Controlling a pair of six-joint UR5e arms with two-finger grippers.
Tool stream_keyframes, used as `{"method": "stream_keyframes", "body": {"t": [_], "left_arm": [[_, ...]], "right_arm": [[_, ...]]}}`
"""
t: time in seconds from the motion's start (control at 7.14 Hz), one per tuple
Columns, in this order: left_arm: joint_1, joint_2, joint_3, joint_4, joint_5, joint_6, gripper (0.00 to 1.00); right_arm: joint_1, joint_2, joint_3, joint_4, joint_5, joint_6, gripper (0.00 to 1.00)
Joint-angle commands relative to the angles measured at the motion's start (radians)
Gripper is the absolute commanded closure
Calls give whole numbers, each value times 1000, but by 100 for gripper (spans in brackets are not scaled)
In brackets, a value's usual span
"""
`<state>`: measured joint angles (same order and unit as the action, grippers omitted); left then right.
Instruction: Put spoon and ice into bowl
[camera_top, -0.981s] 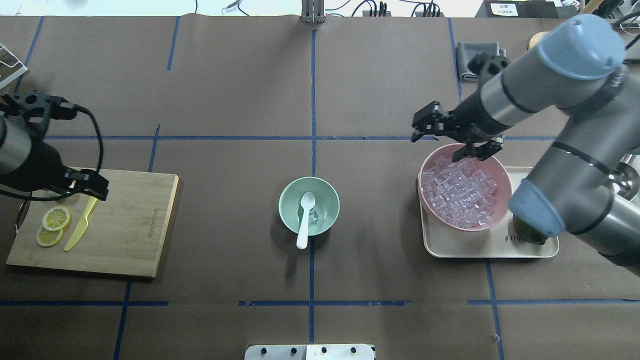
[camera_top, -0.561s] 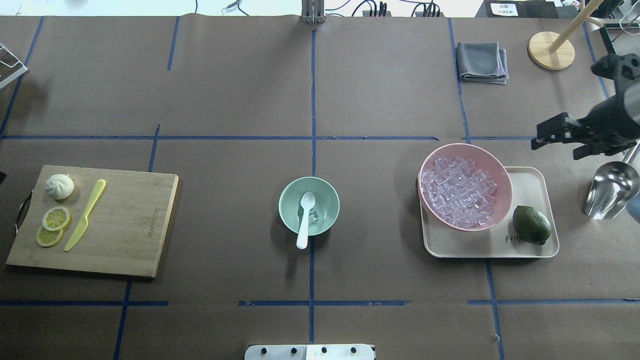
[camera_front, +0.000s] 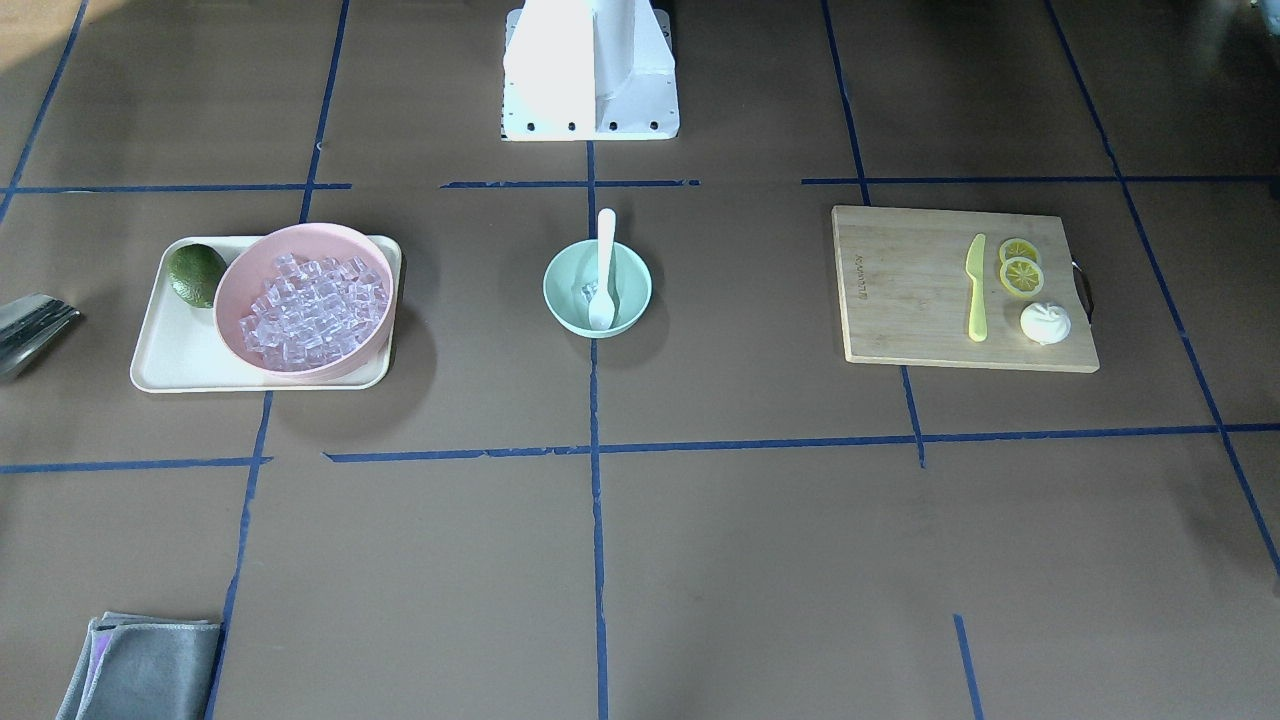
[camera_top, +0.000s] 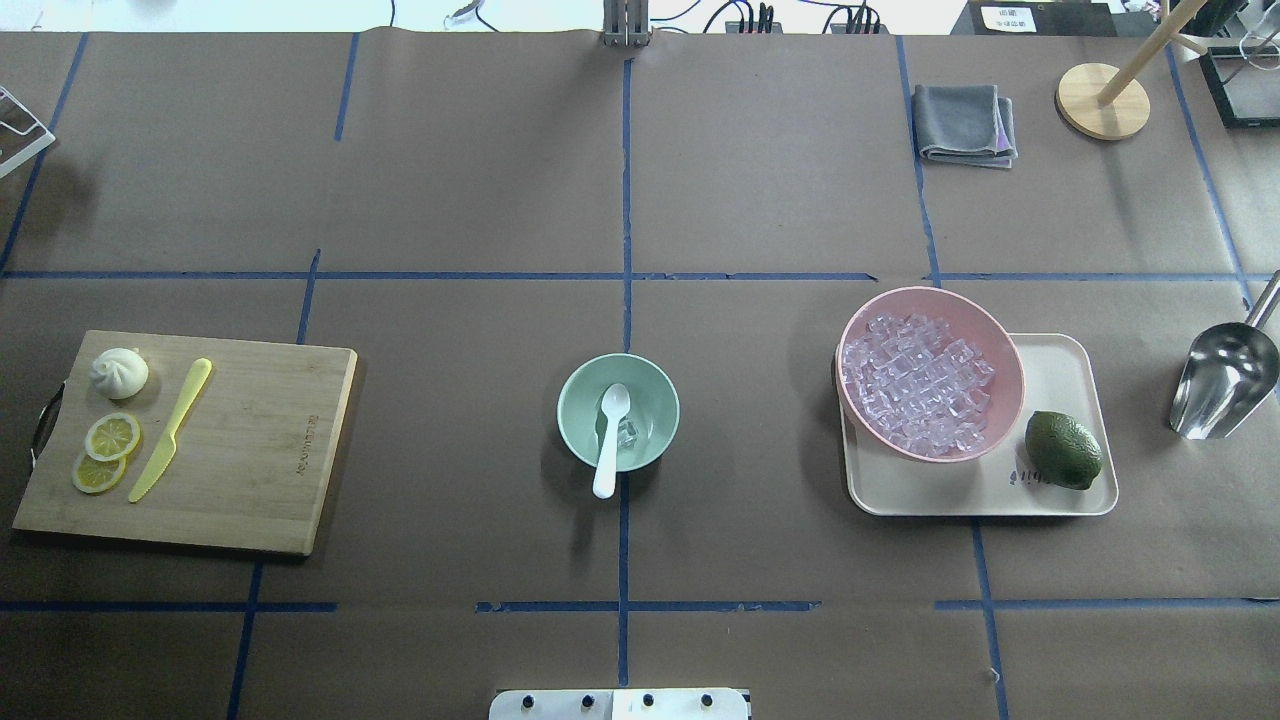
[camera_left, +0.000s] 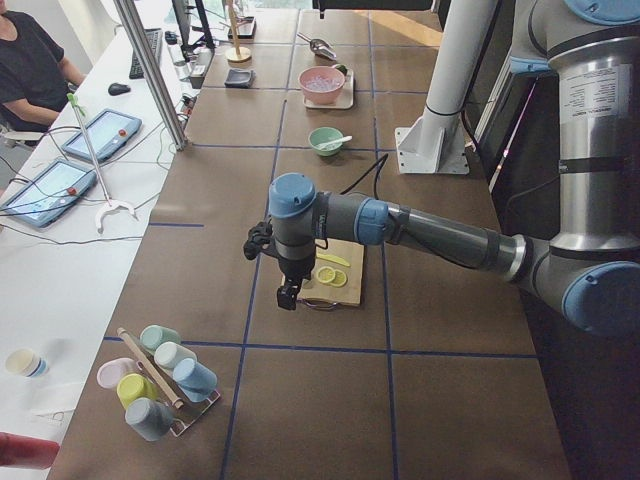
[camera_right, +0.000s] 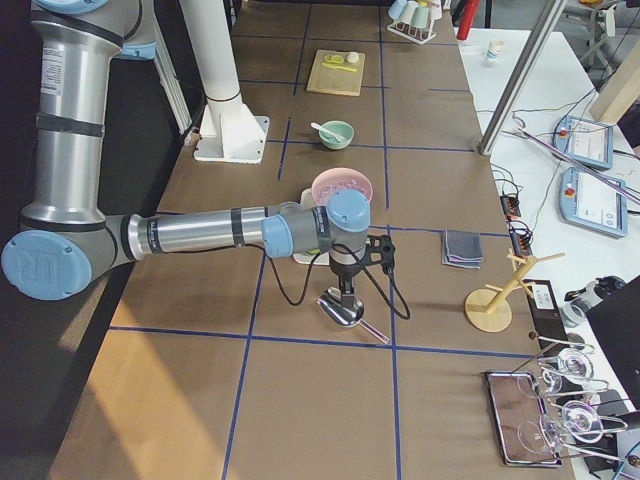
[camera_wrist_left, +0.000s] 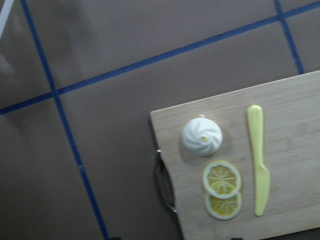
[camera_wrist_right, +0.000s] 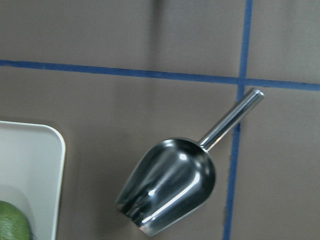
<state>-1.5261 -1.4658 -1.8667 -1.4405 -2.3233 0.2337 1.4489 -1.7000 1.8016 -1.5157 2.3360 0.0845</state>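
**White spoon and ice lying in the mint-green bowl**

The small, deep mint-green bowl is standing upright on the counter. The white spoon is resting with its scoop end inside the bowl. Its straight handle is leaning on the rim on the robot's side and sticking out past it. A little clear ice is lying on the bowl's bottom, just beside the scoop. More ice cubes are filling a pink bowl, well apart on the mint-green bowl's right.

Robot lab: taped-grid table, operator w/ tablets.
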Motion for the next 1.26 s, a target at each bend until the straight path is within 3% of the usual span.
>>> {"method": "stream_keyframes", "body": {"t": [0.0,0.42,1.12], "left_arm": [[-55,-16,84,-3,-71,18,0],[-54,-13,80,-11,-59,-148,0],[-54,37,71,-11,-64,-162,0]], "right_arm": [[108,54,-91,-127,-10,-259,1],[105,51,-80,-158,-15,-279,1],[94,57,-106,-158,-20,-278,1]]}}
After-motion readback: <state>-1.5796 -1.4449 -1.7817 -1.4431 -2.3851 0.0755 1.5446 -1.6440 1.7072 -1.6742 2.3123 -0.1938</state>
